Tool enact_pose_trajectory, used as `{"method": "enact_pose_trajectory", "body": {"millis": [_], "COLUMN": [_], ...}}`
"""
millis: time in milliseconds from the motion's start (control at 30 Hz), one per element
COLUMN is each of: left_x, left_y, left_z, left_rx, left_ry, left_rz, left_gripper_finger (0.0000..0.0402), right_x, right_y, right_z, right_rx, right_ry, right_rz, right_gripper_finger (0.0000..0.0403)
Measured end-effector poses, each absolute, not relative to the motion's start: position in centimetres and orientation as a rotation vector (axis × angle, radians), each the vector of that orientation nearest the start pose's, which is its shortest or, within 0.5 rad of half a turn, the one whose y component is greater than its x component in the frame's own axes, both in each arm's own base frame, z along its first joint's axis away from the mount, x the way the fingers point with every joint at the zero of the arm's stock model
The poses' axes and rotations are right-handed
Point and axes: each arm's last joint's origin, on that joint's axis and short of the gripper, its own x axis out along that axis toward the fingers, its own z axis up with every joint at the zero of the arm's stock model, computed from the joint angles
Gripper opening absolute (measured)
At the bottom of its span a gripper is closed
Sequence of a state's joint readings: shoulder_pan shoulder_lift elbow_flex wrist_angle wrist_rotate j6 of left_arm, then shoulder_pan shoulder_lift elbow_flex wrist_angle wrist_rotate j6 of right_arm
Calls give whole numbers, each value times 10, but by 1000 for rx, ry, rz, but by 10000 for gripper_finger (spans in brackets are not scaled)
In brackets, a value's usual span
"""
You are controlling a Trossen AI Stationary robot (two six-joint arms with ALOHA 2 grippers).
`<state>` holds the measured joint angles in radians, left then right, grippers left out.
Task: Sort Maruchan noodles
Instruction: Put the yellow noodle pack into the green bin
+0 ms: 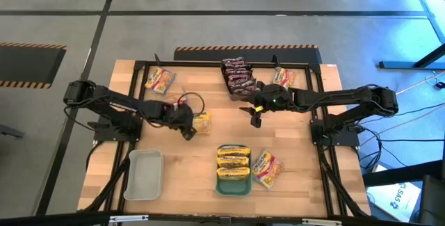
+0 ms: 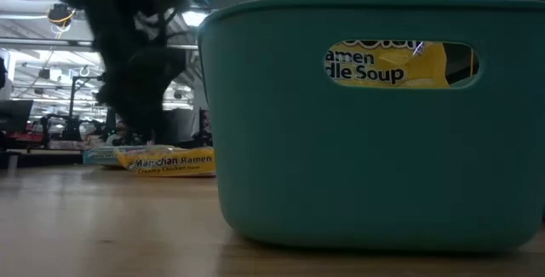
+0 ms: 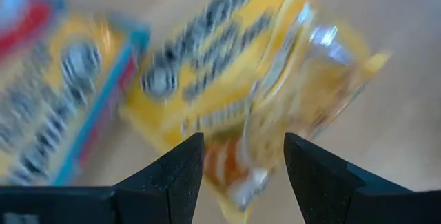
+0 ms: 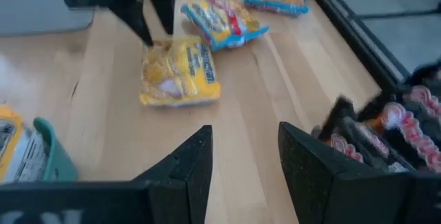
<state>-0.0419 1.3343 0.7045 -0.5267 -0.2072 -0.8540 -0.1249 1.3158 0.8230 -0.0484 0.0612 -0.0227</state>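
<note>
High view, from above: a wooden bench point(image 1: 188, 177) holds a teal tray point(image 1: 233, 188) stacked with yellow noodle packets point(image 1: 233, 160), and a grey tray point(image 1: 144, 175) with nothing visible inside. Dark packets point(image 1: 237, 75) are piled at the far edge. More yellow packets lie loose. The left end effector point(image 1: 188, 133), fingers apart, hovers at one loose yellow packet point(image 1: 201, 122). The right end effector point(image 1: 254, 117), fingers apart, holds nothing.

Both arms over my tabletop point(image 1: 188, 177)
Left gripper point(image 1: 188, 135) beside a yellow packet point(image 1: 201, 122); right gripper point(image 1: 255, 119) near the dark packets point(image 1: 237, 76).
</note>
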Motion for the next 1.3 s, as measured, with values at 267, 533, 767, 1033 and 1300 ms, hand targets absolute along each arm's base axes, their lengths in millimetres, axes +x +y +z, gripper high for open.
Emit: {"method": "enact_pose_trajectory", "body": {"millis": [267, 533, 767, 1033, 1300], "left_x": [236, 267, 287, 288, 289], "left_y": [-7, -1, 10, 23, 23], "left_z": [144, 120, 105, 104, 105], "left_rx": [-563, -310, -210, -219, -231], "left_ry": [894, 803, 695, 675, 655], "left_rz": [578, 424, 367, 393, 416], "left_gripper_finger": [195, 195, 195, 195, 195], "right_x": [301, 311, 308, 293, 309], "right_y": [-39, -40, -40, -37, -36], "right_z": [223, 198, 190, 177, 178], "right_rx": [-23, 27, 107, 238, 445], "right_ry": [538, 619, 679, 885, 729], "right_rz": [-142, -153, -182, -174, -230], "right_gripper_finger": [147, 147, 202, 298, 318]}}
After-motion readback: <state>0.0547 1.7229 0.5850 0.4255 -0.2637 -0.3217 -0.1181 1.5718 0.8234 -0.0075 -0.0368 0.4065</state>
